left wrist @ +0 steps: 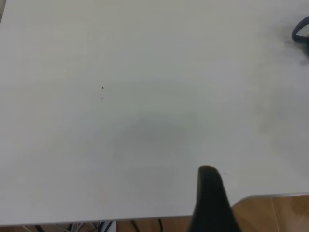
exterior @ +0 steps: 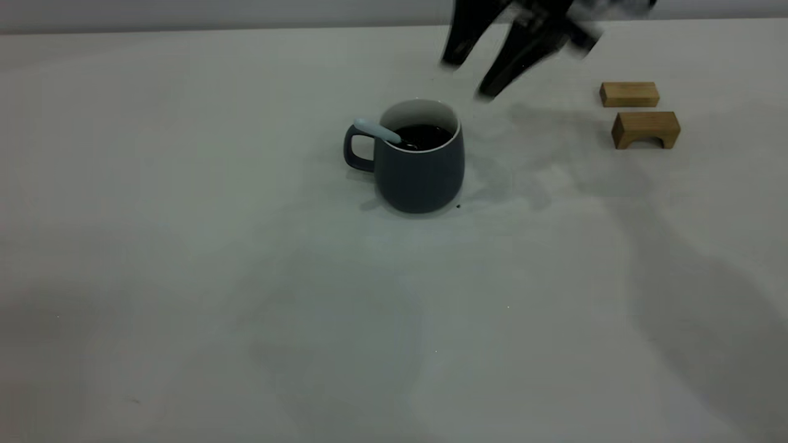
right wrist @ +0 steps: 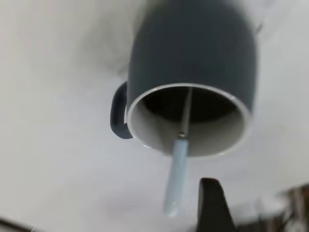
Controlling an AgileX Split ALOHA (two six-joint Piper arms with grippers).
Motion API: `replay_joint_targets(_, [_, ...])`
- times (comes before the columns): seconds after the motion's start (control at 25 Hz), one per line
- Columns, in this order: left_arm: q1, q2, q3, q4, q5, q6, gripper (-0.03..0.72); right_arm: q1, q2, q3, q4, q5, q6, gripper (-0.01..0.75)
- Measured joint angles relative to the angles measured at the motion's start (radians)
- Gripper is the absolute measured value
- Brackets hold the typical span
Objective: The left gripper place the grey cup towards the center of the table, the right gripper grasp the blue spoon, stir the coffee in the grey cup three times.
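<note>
Exterior view: the right gripper (exterior: pixel 471 77) is at the top edge, right of centre, blurred and cut off above. Its two dark fingers are spread wide and hold nothing; they hang above and just right of the cup's rim, not touching it. The grey cup (exterior: pixel 420 160) stands upright near the middle of the table (exterior: pixel 184 277), handle toward frame left. The blue spoon (exterior: pixel 377 130) leans on the rim above the handle; its bowl is sunk out of sight in the coffee (exterior: pixel 425 135). Two wooden blocks (exterior: pixel 645 128) lie close together toward the right, nothing between them and the cup. The left arm is not visible here.

Left wrist view: mostly bare table. One dark finger (left wrist: pixel 210 200) of the left gripper shows at the bottom edge; the other is out of frame, so its spread cannot be told. A sliver of the cup's handle is at the upper right corner.

Right wrist view: looks into the cup (right wrist: pixel 193 72) from the rim side. Only here the spoon's metal neck (right wrist: pixel 186 111) shows, running down into the dark liquid, pale handle (right wrist: pixel 176 176) jutting over the rim. One finger tip (right wrist: pixel 212 205) at the bottom edge, beside the handle, apart from it.
</note>
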Motion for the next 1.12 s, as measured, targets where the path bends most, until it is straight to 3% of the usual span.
replay_joint_targets(0.24, [0.000, 0.000, 0.000, 0.000, 0.000, 0.000, 0.563, 0.000, -0.239, 0.000, -0.306, 0.020, -0.001, 0.522])
replay_joint_targets(0.52, [0.000, 0.000, 0.000, 0.000, 0.000, 0.000, 0.563, 0.000, -0.516, 0.002, -0.433, 0.041, -0.048, 0.522])
replay_joint_targets(0.88, [0.000, 0.000, 0.000, 0.000, 0.000, 0.000, 0.563, 0.000, -0.839, 0.122, -0.297, 0.043, -0.796, 0.477])
replay_joint_targets(1.12, [0.000, 0.000, 0.000, 0.000, 0.000, 0.000, 0.563, 0.000, -1.098, 0.395, -0.334, 0.043, -0.956, 0.439])
